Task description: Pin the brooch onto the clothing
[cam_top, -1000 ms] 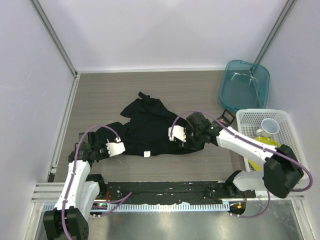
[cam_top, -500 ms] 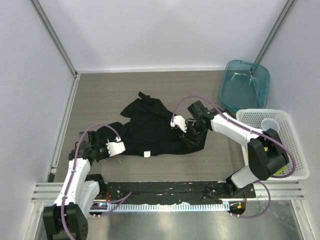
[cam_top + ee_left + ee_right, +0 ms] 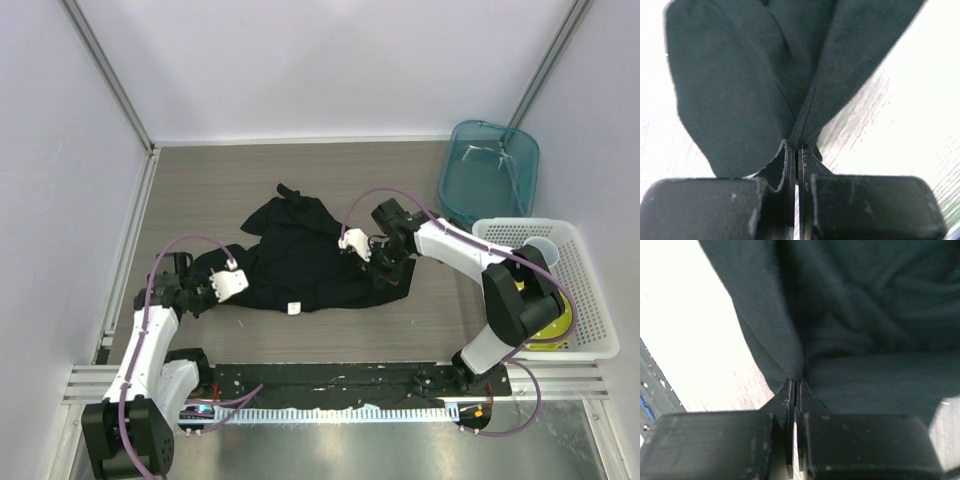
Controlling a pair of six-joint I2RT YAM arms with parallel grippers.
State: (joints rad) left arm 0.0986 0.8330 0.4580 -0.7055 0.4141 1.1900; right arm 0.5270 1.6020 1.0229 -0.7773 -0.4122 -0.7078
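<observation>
Worktop [image 3: 200, 190]: grey wood-grain, carrying everything below.
Left pincer [image 3: 797, 155]: working close to the left edge, toward the near left corner. Its fingers are pressing together on a thin fold of the shirt's left end. In the left wrist view the cloth is fanning away from the tips in two dark flaps.
Shirt [image 3: 300, 255]: black, lying crumpled across the middle of the worktop. It is stretching from the left pincer to the right pincer, with one bunched part pointing toward the far edge.
Label [image 3: 294, 308]: small white square, sitting on the shirt's border that faces the near edge.
Brooch: not showing in any view, so I cannot tell where it is.
Right pincer [image 3: 795, 387]: reaching in from the right, just right of the middle. Its fingers are clamping together on a fold at the shirt's right end, with wrinkled cloth spreading beyond the tips.
Bin [image 3: 490, 175]: teal and see-through, sitting in the far right corner, well apart from the shirt.
Basket [image 3: 520, 228]: white and slotted, sitting along the right edge just nearer than the bin. It is holding a pale cup [image 3: 540, 252] and something yellow [image 3: 555, 318].
</observation>
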